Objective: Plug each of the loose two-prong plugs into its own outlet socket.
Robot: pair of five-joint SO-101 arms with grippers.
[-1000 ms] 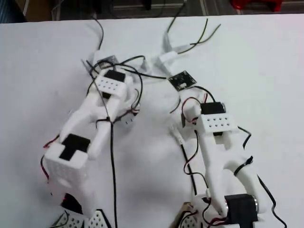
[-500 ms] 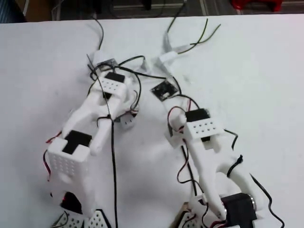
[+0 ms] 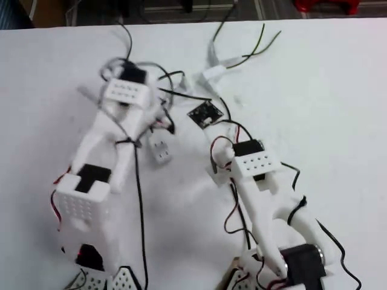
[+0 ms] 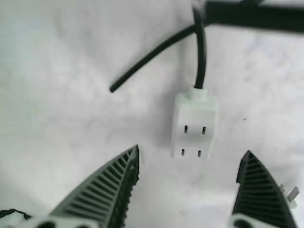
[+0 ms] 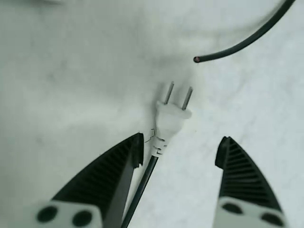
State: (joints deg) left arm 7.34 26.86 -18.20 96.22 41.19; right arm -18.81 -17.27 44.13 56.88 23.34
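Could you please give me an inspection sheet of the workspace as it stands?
Surface: white table.
Job's things: white outlet socket lies flat, slots unfilled; white two-prong plug lies loose.
On the right arm: small black board.
Grippers: left gripper open before the socket; right gripper open, the plug just ahead, untouched.
Cables: black cable runs into the socket; a cut end lies near the plug.
Surroundings: red object beyond the table.

Bright, even light thru all views; white table [image 3: 338, 90] nearly washed out, shadows soft & faint.
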